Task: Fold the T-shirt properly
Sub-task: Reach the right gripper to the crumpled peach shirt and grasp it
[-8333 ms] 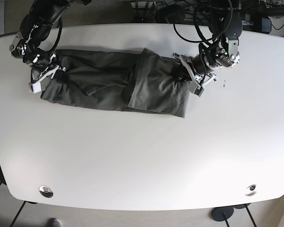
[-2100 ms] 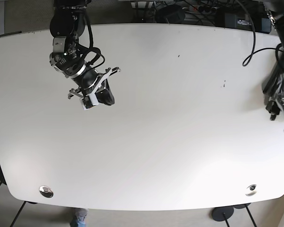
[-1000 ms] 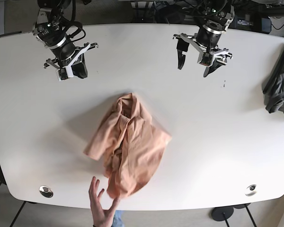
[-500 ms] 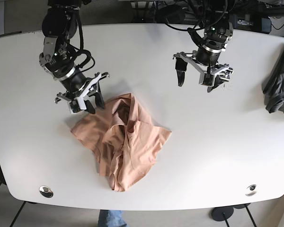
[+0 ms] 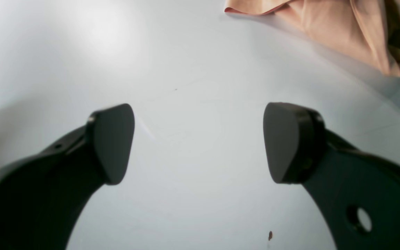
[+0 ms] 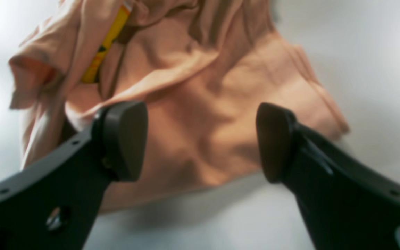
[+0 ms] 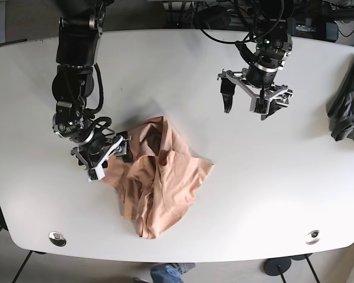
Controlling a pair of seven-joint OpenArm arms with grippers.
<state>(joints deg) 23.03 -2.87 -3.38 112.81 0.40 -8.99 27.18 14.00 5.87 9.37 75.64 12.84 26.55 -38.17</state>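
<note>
We note the right gripper (image 7: pixel 106 158) wide open, empty, at the crumpled T-shirt (image 7: pixel 162 177); left gripper (image 7: pixel 255 99) also open, empty; risk: pinching several bunched layers at once.

A peach-orange T-shirt (image 7: pixel 162 177) lies crumpled in a loose heap on the white table, folds bunched, a yellow neck label (image 6: pixel 107 41) showing inside its collar.

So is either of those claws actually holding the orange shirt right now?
No. The right gripper is open just above the crumpled T-shirt, gripping none of it, and the left gripper is open over the bare table.
</note>
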